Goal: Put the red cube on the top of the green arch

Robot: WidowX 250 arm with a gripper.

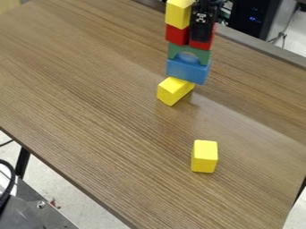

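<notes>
The black gripper (201, 33) is at the top of the view, in front of the upper part of a stack of blocks. If it is released or clenched, I cannot tell, and also I cannot tell if it has something in its grasp.

Two red pieces are seen directly above the green arch (204, 54) — the left red block (176, 36) and the right red block (202, 45), which is partly hidden by the gripper. Which of these two is the red cube of the task, I cannot say with certainty. The green arch has its opening turned down and it lies upon the blue block (187, 70), which rests on the bottom block of the stack. Above the left red block there is the upper yellow block (178, 13), just beside the gripper.

Under the blue block, showing on its nearer side, is a tilted yellow block (172, 91). One more, the separate yellow block (204, 156), is well apart from the stack, in the lower right part of the view. The table (90, 94) under them has a brown wood grain — and beyond its far edge is a dark case (255, 17) with small blue lights
</notes>
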